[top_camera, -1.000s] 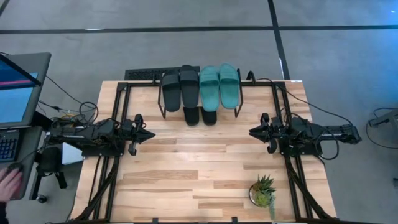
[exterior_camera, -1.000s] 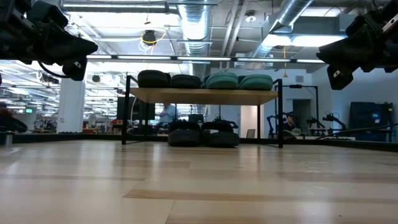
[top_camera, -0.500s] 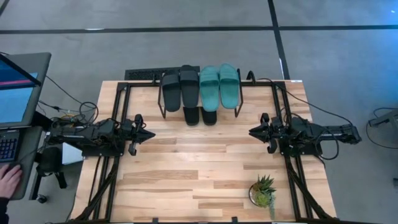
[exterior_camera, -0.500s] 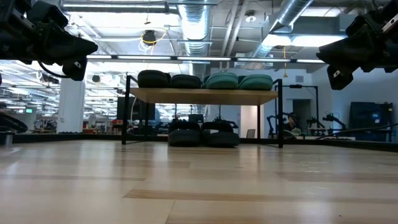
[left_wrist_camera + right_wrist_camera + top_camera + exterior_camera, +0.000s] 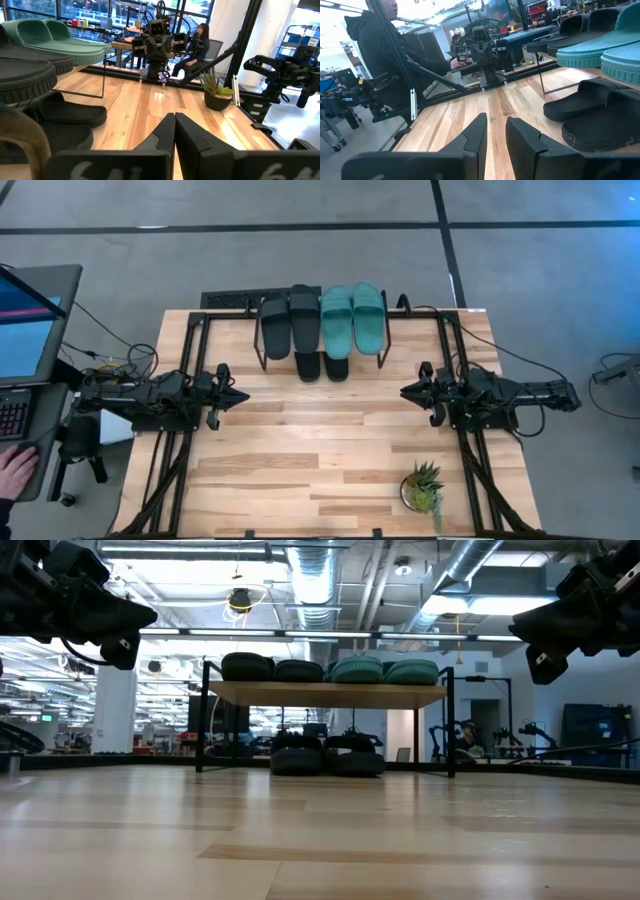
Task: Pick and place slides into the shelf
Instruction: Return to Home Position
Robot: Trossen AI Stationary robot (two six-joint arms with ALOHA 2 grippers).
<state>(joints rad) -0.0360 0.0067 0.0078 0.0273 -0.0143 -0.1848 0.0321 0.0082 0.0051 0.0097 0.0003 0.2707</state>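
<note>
Parking both arms well apart from the shelf (image 5: 330, 695), you are leaving all six slides stowed at the far middle of the tabletop (image 5: 320, 445). Two black slides (image 5: 289, 322) and two teal slides (image 5: 352, 318) are lying side by side across the top board and filling its width. That is probably why the remaining black pair (image 5: 323, 366) is sitting on the tabletop beneath the board, with its ends poking out toward the near side.

The placing is looking complete, and only the return to rest appears to be in hand. The left gripper (image 5: 238, 395) is hovering over the tabletop's left side and the right gripper (image 5: 405, 392) over its right side. Each is pointing inward, so neither is risking a knock to the rack.

In the left wrist view the fingers (image 5: 161, 134) are pressing together with nothing between them. In the right wrist view the fingers (image 5: 474, 136) are standing a narrow gap apart, also holding nothing.

A potted plant (image 5: 423, 486) is standing near the right front corner, out of the working path. A person's hand (image 5: 12, 472) is resting off the tabletop's left edge.
</note>
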